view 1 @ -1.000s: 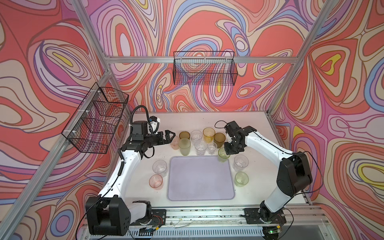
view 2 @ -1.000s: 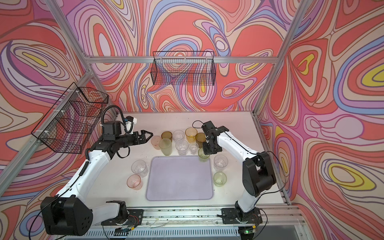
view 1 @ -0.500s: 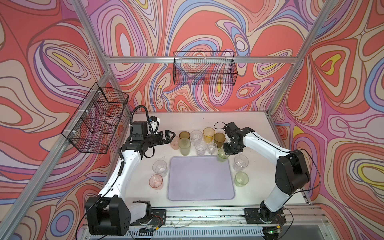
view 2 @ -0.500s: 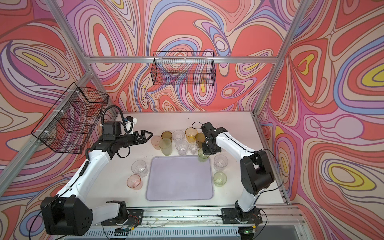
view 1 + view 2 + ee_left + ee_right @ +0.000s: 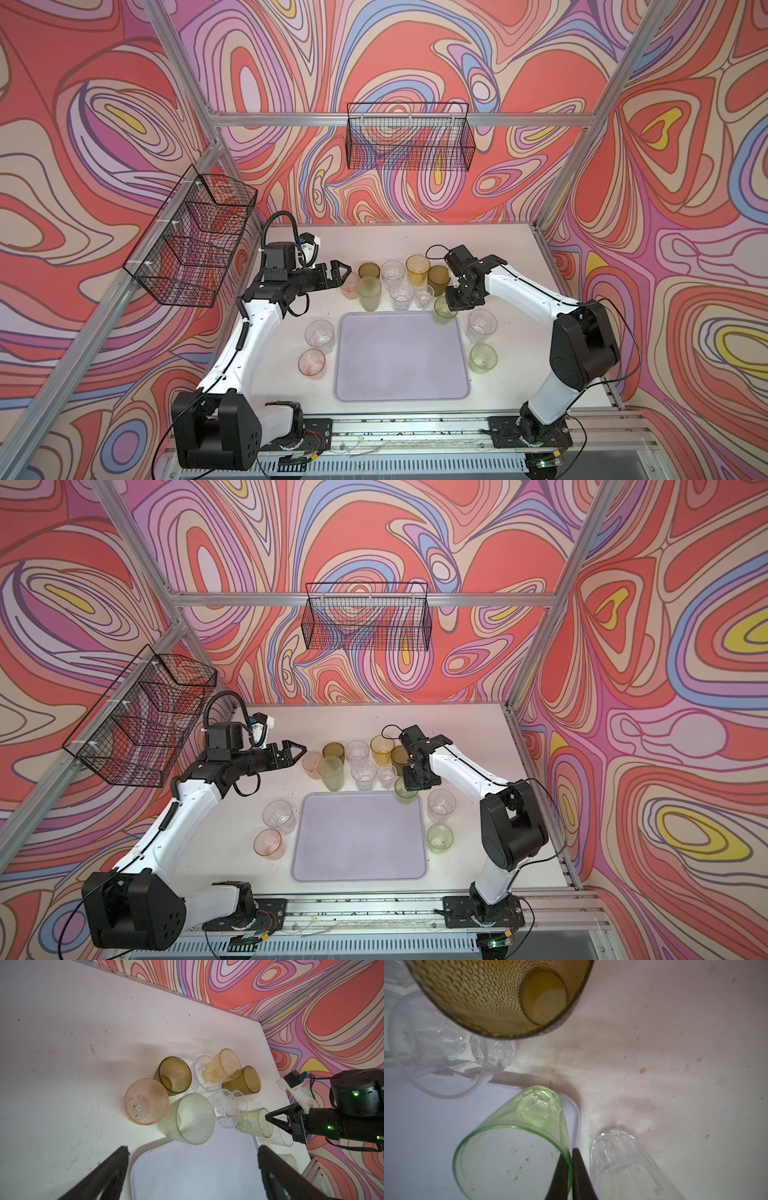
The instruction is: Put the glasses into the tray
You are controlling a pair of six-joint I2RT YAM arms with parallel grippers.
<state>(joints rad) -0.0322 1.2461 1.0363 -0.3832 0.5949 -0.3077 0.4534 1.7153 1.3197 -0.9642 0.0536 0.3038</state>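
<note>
There, the right gripper [image 5: 569, 1169] pinched the rim of the green glass [image 5: 508, 1147] between closed fingers, at the far right corner of the tray [image 5: 401, 365]. The left gripper [image 5: 341, 274] gaped wide and empty, just beside the pink glass [image 5: 350, 287].

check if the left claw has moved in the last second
No: the left claw still hangs open beside the pink dimpled plastic tumbler, no nearer the flat lilac rectangular tray.

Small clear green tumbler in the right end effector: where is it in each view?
In a top view: small clear green tumbler right of centre.
In a top view: tumbler near centre.
Left wrist: tumbler beside right end effector.
Right wrist: tumbler, rim pinched.
Landmark: corner of the flat pale lilac tray.
</note>
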